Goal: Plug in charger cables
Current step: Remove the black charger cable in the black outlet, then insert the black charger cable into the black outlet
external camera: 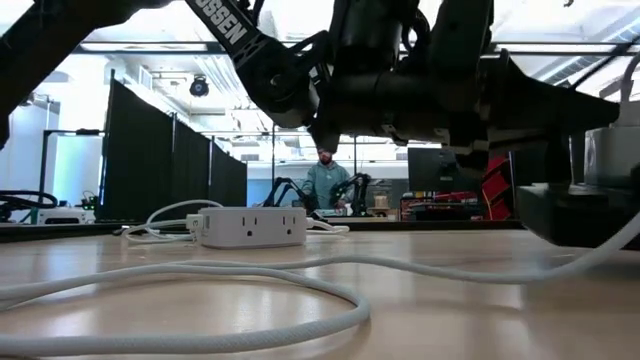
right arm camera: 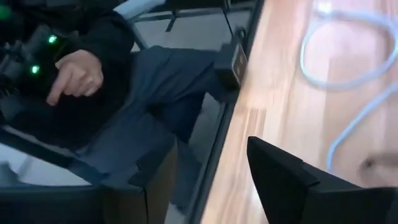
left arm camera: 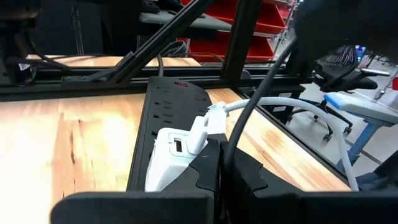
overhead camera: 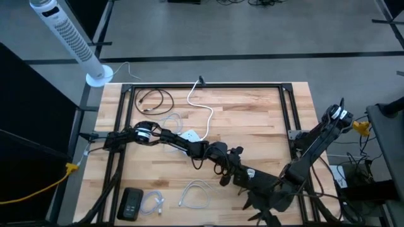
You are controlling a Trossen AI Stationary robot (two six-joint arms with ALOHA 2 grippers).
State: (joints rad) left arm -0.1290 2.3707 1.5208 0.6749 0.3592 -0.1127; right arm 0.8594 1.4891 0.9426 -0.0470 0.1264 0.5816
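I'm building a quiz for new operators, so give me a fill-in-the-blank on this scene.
1. The socket cube on the table is coloured ___.
2. The coiled cable lying nearest the fan is ___.
3. The left gripper, at the charger on the power strip, is ___, not open.
Missing words: white; black; shut.

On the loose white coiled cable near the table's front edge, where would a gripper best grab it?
Grip the white cable at a plug end, just behind the plug, coming straight down from above. It lies flat in a loose loop on the table, clear of neighbours, so probably only a top approach fits.
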